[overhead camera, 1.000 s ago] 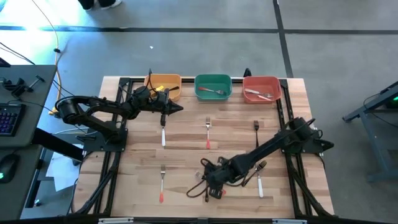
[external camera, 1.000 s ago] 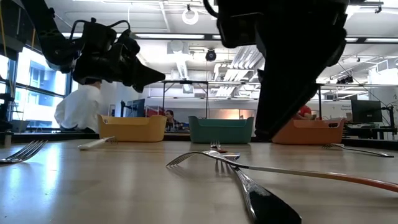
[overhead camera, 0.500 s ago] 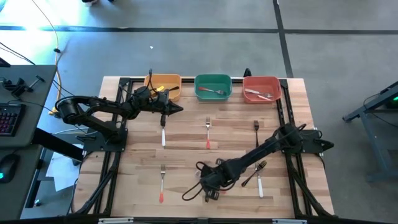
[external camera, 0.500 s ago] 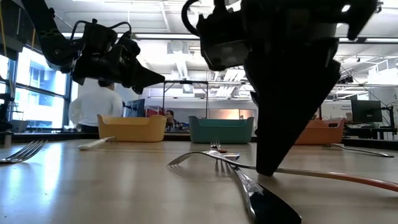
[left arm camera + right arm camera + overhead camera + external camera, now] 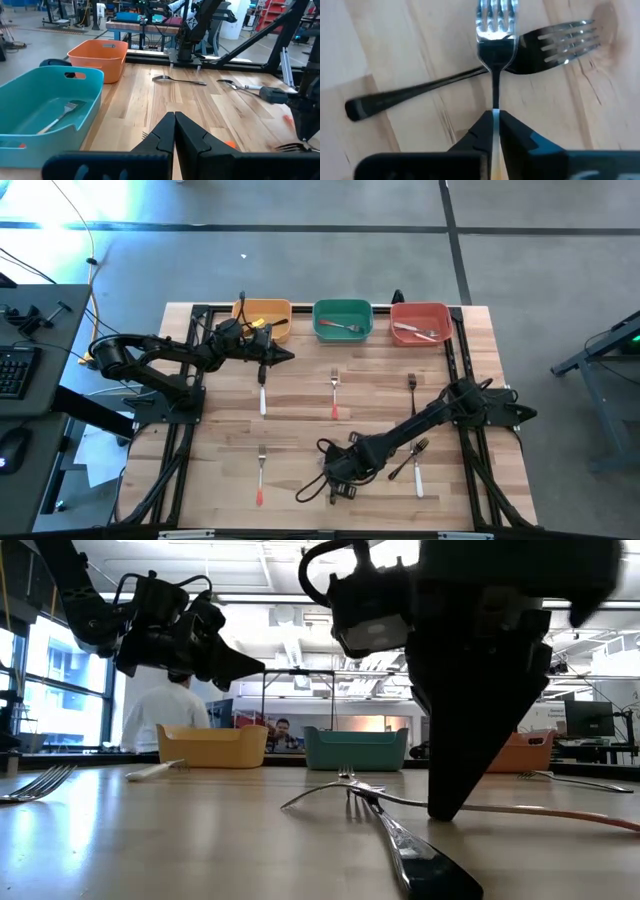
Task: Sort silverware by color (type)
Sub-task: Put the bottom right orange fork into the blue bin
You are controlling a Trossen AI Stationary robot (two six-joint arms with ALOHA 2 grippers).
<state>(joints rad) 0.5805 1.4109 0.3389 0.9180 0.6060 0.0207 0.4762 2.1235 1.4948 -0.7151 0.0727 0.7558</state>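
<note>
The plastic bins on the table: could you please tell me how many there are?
3, side by side in a row at the top of the high view: the yellow bin on the left, the green bin in the middle, the red bin on the right. None seems hidden.

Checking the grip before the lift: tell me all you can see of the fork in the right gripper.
The fork has a shiny silver metal head with four tines and a thin neck. The right gripper is shut on that neck; the orange-red handle shows beyond its fingers. It lies crossed over a second, dark-handled fork on the wooden table, near its front edge.
</note>
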